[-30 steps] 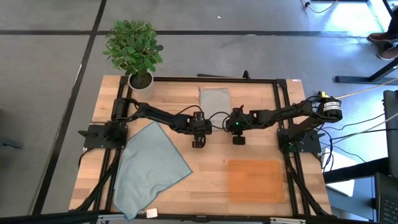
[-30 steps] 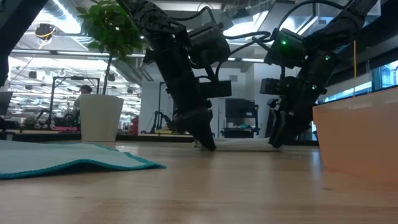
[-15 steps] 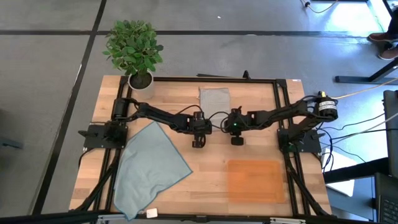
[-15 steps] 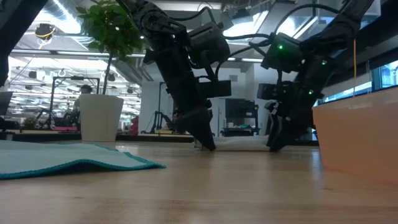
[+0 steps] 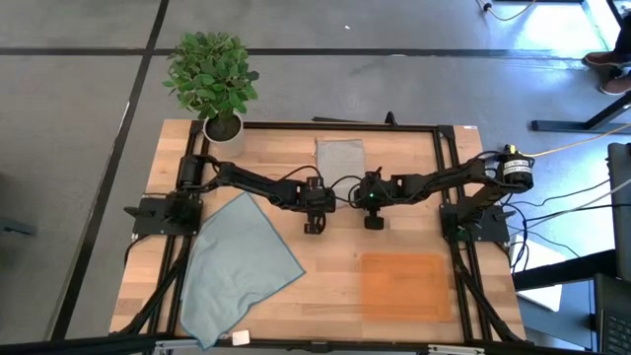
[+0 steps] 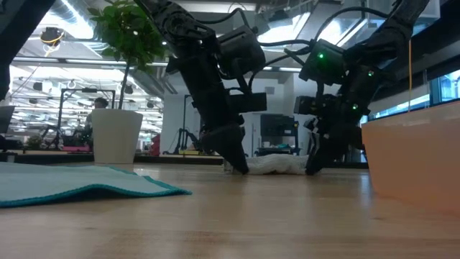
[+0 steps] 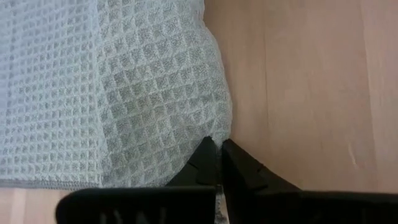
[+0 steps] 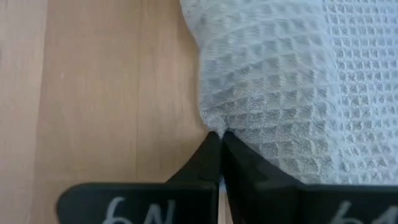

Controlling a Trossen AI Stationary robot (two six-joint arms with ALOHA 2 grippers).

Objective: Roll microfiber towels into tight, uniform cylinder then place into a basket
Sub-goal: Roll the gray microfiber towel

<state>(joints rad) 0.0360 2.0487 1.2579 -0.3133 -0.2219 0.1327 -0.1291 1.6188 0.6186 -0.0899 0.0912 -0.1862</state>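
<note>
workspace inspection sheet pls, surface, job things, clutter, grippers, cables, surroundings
surface: pale wood table inside a black frame.
job's things: grey-beige waffle towel at the far middle, its near corners pinched and bunched; pale blue-grey towel spread flat at near left; orange basket at near right, nothing in it.
clutter: potted plant in a white pot at the far left corner; small white tag at the near edge.
grippers: left gripper shut on the grey-beige towel's corner; right gripper shut on its other near corner.
cables: black leads trail off the right side.
surroundings: grey floor; a person's shoes at upper right.
</note>
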